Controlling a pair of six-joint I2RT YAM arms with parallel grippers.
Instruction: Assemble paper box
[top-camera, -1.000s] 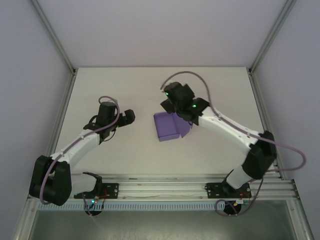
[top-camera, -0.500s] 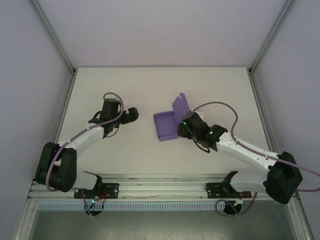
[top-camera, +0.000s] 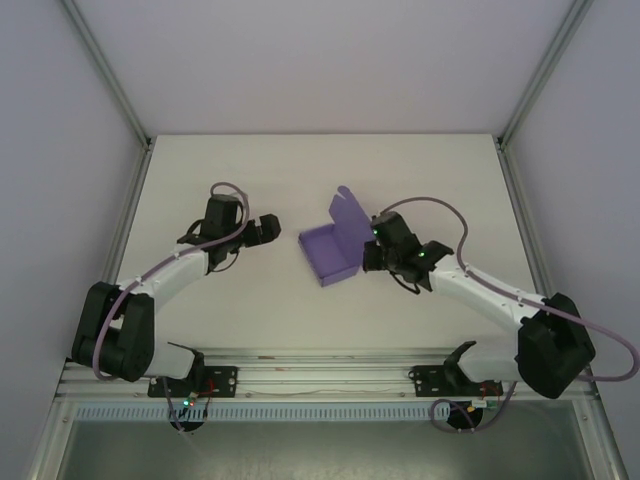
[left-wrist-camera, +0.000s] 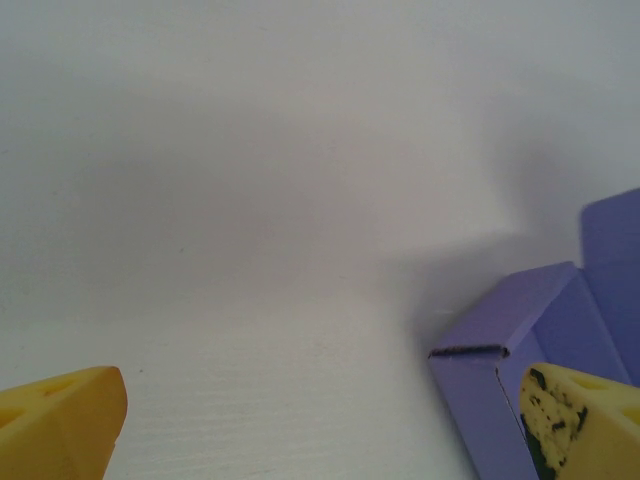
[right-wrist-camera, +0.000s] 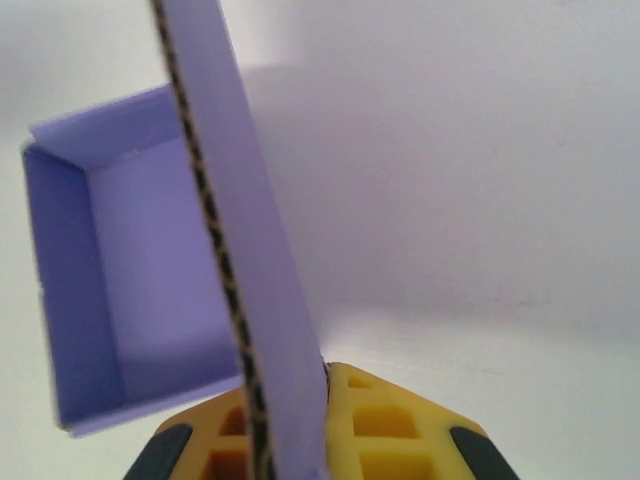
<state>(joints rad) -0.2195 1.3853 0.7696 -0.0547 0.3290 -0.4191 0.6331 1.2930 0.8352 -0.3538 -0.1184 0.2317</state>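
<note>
Paper box (top-camera: 328, 258) purple, cut edge dark-speckled; right claw (right-wrist-camera: 295, 440) fingers (right-wrist-camera: 385, 425) yellow; table (top-camera: 250, 180) white; cable (top-camera: 420, 200) mauve.

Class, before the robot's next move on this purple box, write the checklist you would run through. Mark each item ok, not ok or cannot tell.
1. Right pincer shut on the lid flap of the paper box: ok.
2. Box resting on the table, open side up: ok.
3. Left pincer open and apart from the box: ok.
4. Lid folded shut: not ok, it stands up.
5. Side walls locked in place: cannot tell.
</note>
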